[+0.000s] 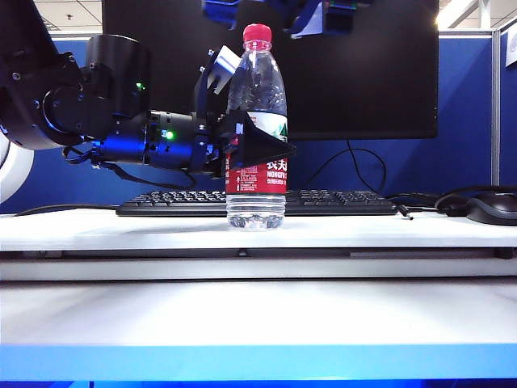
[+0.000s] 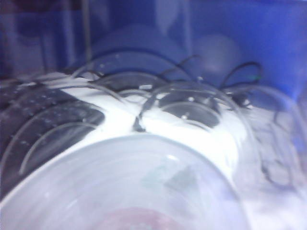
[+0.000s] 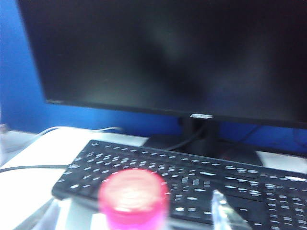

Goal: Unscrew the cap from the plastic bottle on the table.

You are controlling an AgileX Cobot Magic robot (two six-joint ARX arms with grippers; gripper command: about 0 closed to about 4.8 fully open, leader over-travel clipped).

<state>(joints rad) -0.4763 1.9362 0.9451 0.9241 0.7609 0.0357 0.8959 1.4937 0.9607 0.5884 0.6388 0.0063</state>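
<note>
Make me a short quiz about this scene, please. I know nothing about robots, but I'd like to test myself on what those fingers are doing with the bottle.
1. True or false: the cap is already off the plastic bottle.
2. The left gripper is: A) closed around the bottle's middle; B) pinching the cap; C) hanging free in the air.
3. Where is the right gripper, and does it touch anything?

Key:
1. False. The cap sits on the neck.
2. A.
3. It is above the cap with its fingers spread, touching nothing.
</note>
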